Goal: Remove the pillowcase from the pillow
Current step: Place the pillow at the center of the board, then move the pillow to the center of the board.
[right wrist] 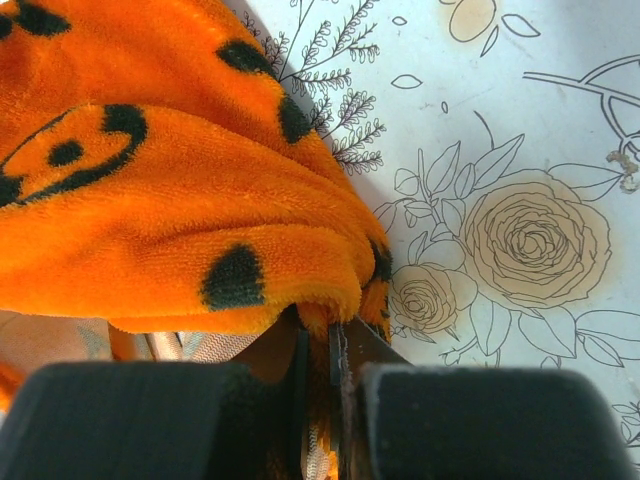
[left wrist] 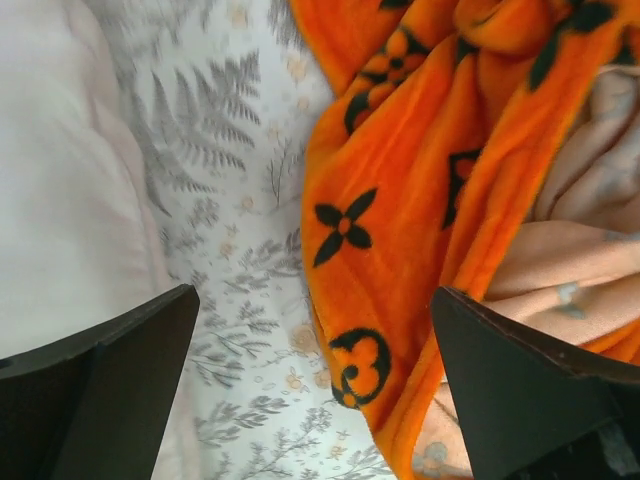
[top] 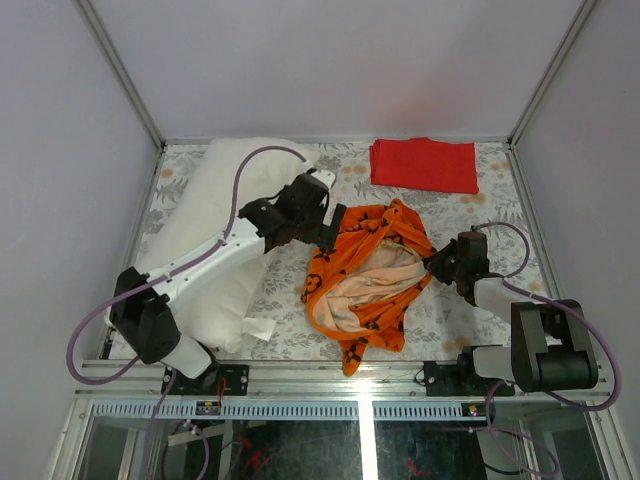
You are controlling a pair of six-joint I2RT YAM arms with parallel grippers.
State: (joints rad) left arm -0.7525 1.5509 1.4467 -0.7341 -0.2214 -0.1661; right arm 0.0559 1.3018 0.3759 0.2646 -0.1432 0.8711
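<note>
The orange pillowcase (top: 368, 278) with black motifs lies crumpled in the middle of the table, its pale inner side showing. The white pillow (top: 210, 245) lies bare at the left, apart from it. My left gripper (top: 330, 222) is open and empty, hovering over the pillowcase's left edge (left wrist: 400, 200), with the pillow (left wrist: 60, 200) beside it. My right gripper (top: 432, 266) is shut on the pillowcase's right edge; in the right wrist view the orange fabric (right wrist: 180, 220) is pinched between the fingers (right wrist: 345, 350).
A folded red cloth (top: 424, 164) lies at the back right. The floral table covering (top: 470, 215) shows around the fabric. A small white tag or paper (top: 258, 330) lies by the pillow's near corner. Walls enclose the table on three sides.
</note>
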